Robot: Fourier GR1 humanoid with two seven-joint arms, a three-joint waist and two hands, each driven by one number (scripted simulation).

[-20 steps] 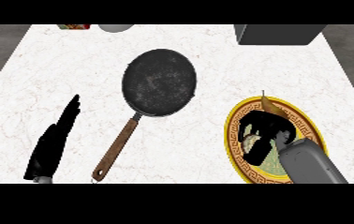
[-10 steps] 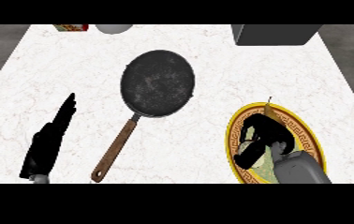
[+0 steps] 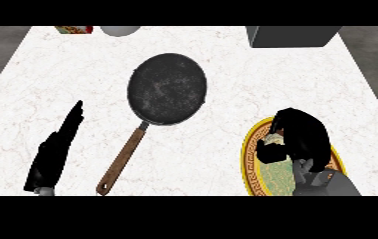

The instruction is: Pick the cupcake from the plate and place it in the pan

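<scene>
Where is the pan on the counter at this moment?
In the head view the pan lies at the counter's middle, its wooden handle pointing down-left, between the left robot hand and the plate at the right.

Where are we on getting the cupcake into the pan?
Nothing is finished: the pan holds nothing. In hand: the right hand is curled over the plate, with a pale bit between thumb and fingers that is probably the cupcake; I cannot tell if it is off the plate. The left hand rests open at lower left. Left: the lift, the carry to the pan and the release.
</scene>
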